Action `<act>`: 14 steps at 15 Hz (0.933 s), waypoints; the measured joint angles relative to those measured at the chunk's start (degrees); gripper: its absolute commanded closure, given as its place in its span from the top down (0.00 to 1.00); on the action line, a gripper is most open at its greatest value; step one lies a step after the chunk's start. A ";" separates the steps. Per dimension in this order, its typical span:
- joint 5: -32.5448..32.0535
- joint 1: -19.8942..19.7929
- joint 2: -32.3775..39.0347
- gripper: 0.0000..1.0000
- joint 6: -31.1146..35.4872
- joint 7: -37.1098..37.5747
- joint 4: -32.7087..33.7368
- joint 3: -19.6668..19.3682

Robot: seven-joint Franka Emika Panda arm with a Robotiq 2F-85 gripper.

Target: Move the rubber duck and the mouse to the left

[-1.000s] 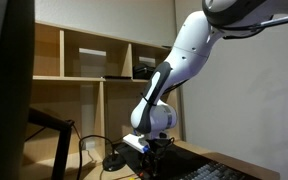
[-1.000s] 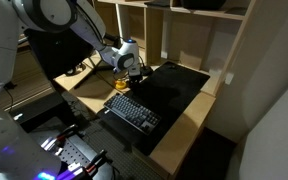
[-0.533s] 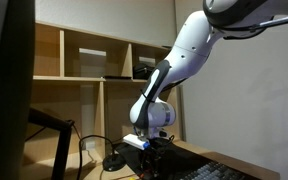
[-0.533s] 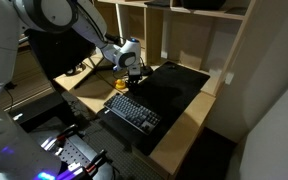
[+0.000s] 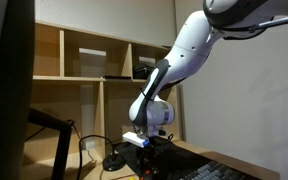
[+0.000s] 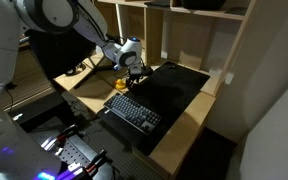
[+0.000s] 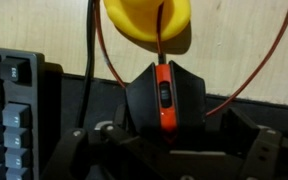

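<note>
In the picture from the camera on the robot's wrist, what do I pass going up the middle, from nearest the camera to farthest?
gripper at the bottom edge → mouse, dark with an orange stripe → rubber duck, yellow, cut off by the top edge.

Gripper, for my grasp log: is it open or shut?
Open: in the wrist view the gripper spreads its fingers wide, flanking the mouse.

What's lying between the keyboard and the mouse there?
In the wrist view, a black cable and a thin orange cable run over the wooden desk between keyboard and mouse.
</note>
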 measured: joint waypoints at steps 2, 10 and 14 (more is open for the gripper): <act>0.65 -0.16 0.33 1.00 2.91 -1.01 0.00 0.25; 5.98 -2.94 1.74 1.00 5.87 -7.77 0.43 3.65; 5.06 -2.19 2.12 1.00 9.85 -7.90 0.44 2.32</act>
